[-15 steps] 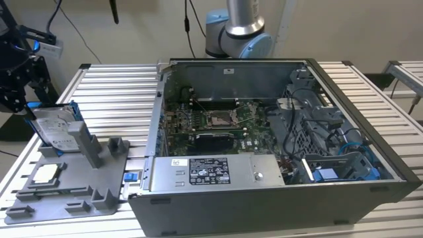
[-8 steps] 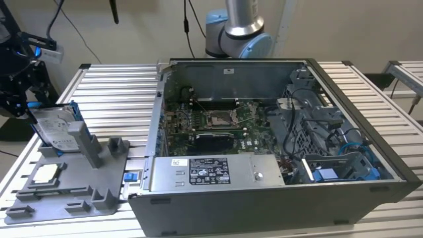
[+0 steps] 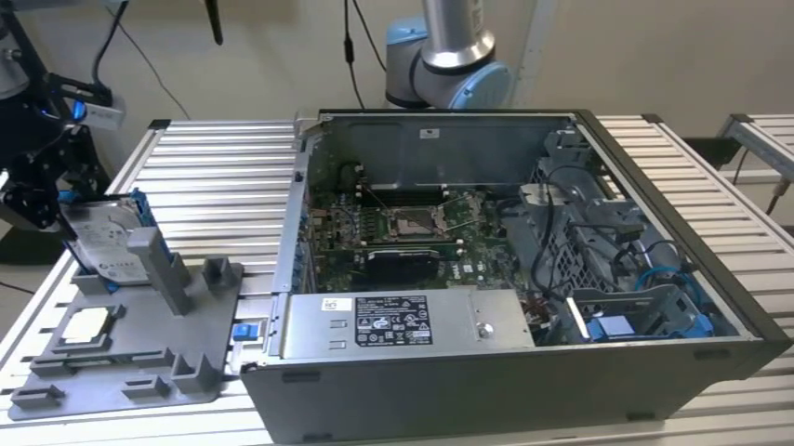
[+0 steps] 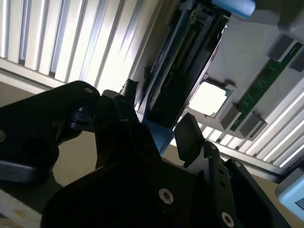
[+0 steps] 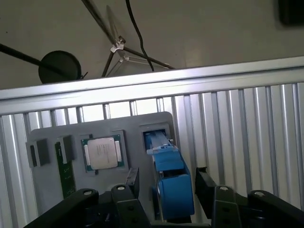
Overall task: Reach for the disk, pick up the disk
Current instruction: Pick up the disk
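First wrist view shows my gripper (image 5: 168, 183) poised over the work. My two black fingers (image 5: 132, 180) stand apart, one on either side of the flat silver-grey metal disk (image 5: 173, 190), which is seen here by the blue plastic rail along its edge. Nothing is pinched: I can see the grey beneath between one finger and the rail, so I am open and straddling, not gripping. In the second wrist view the gripper (image 4: 159, 116) shows the same stance, with the disk (image 4: 190, 71) running edge-on away from between the fingers.

The disk is held this way for my sake, I judge. It stands on edge in a slot of the grey plastic holder (image 5: 137, 126), so its thin edge faces me and a finger can pass down each flat side. In the exterior view the disk (image 3: 106, 237) rises steeply from the holder (image 3: 199, 372), leaning a little and propped by grey posts, with my gripper (image 3: 35, 200) at its upper end on the exterior view's left. It has not been lifted out.

Just beside the slot, a small square silver-topped chip (image 5: 102, 153) lies flat in its own recess, and next to that lies a narrow green memory strip (image 5: 65, 173). Each has its own pocket, so neither sits in my path.

The holder rests on the ribbed aluminium table (image 3: 211, 177), next to the open dark grey metal computer case (image 3: 496, 390), which lies on its side well apart from my fingers.
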Motion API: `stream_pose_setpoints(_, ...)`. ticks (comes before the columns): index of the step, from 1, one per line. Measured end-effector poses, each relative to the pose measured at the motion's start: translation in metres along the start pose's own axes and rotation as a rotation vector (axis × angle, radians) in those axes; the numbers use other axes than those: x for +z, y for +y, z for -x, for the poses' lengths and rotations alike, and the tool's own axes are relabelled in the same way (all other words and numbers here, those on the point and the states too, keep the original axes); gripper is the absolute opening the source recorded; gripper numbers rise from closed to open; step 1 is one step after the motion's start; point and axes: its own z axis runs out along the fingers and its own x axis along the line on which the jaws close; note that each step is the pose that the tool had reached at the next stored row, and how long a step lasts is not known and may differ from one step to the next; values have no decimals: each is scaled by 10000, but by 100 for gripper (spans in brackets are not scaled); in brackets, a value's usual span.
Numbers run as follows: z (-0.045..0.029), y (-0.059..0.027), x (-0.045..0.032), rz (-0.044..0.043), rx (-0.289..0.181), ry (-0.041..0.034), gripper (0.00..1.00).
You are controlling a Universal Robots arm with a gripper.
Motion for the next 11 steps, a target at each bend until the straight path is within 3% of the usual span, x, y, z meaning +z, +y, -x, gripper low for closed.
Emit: stream_pose_setpoints(11, 17, 2, 189, -68, -202, -13, 100)
